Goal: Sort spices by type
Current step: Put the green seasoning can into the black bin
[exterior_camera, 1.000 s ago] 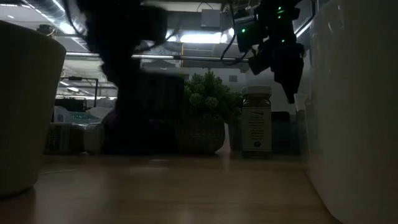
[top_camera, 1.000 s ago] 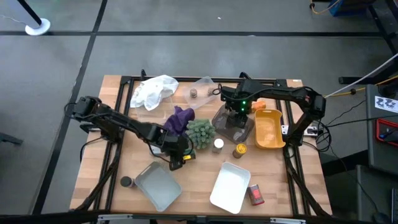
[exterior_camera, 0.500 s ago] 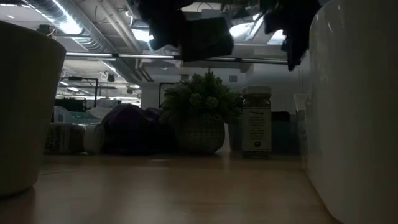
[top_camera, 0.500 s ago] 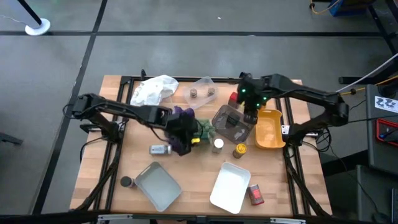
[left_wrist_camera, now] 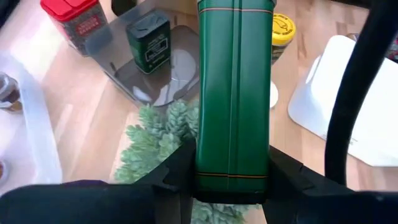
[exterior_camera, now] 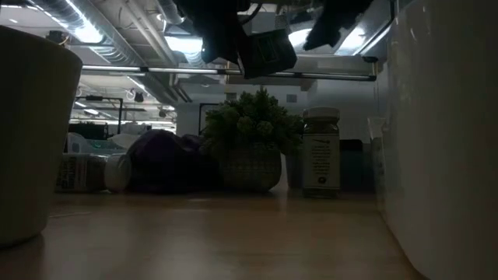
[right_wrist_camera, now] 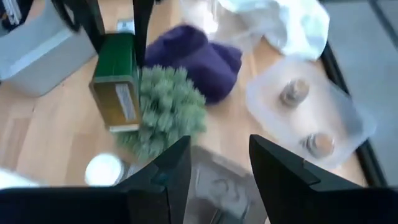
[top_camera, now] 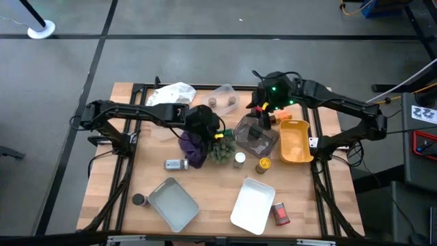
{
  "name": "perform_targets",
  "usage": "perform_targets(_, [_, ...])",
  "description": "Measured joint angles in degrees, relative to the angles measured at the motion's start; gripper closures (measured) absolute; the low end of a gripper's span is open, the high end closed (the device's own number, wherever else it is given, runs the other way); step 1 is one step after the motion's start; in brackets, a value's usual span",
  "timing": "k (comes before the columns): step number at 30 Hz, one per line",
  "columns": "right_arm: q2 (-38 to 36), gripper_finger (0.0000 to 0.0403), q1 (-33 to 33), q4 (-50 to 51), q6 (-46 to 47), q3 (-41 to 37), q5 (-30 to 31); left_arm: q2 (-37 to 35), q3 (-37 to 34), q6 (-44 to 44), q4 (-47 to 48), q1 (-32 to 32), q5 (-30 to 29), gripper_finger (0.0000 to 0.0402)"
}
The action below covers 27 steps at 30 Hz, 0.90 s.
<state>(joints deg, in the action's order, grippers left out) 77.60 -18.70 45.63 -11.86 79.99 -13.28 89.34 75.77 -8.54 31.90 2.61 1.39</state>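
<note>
Left claw (left_wrist_camera: 231, 186) pinches a green tin (left_wrist_camera: 234, 93) above the plant (top_camera: 222, 147) (right claw (right_wrist_camera: 214, 165) spread).

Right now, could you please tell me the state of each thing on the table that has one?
Left end effector: shut on the green tin, held above the plant.
Right end effector: open, empty.
Clear-glass jar: lying on its side.
Smoky tray: holds a small green tin.
</note>
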Motion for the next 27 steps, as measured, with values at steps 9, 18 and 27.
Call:
perform_targets(9, [4.5,0.0239,0.0,-2.6,-5.8,0.0,-15.1,0.2,0.0,1.5,-1.3,0.9,0.0,0.0283])
perform_targets(18, [8.0,0.0238,0.0,-2.8,-5.8,0.0,-17.3,0.2,0.0,1.9,-1.0,0.8,0.1,0.0283])
perform_targets(27, [9.0,0.0169,0.0,-6.8,-1.9,0.0,-17.8,0.2,0.0,1.9,-0.7,0.8,0.1,0.0282])
